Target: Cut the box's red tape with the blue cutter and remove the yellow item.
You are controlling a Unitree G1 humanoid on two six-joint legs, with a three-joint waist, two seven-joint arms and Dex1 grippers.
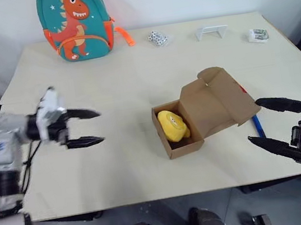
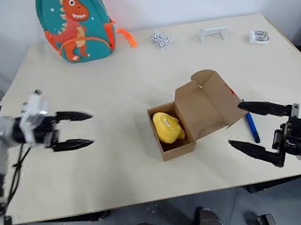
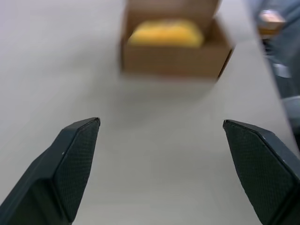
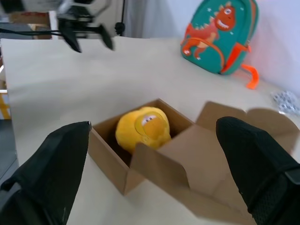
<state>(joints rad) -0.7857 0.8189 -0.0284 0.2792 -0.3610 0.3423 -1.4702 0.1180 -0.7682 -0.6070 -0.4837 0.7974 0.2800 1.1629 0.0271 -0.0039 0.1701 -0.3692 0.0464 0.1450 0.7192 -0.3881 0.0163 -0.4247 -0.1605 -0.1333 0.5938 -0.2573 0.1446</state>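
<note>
The box (image 1: 192,124) sits open on the counter (image 1: 123,82) between the two claws, its lid flap thrown back toward the right claw (image 1: 270,124). The yellow item (image 1: 173,125) lies inside the box, in the part nearer the left claw (image 1: 87,127). Both claws are spread wide and grip nothing. The left claw hangs above the counter well apart from the box, its fingers aimed across at it. The right claw hovers at the counter's near right edge, just beside the raised flap, fingers pointing toward the box. The blue cutter (image 2: 251,128) lies flat on the counter between the right claw's two fingers as seen from the head, close beside the flap. A sliver of red tape (image 1: 243,89) shows at the flap's edge nearest the right claw. Beyond the left claw, at the far edge, stands a dinosaur backpack (image 1: 74,23).
</note>
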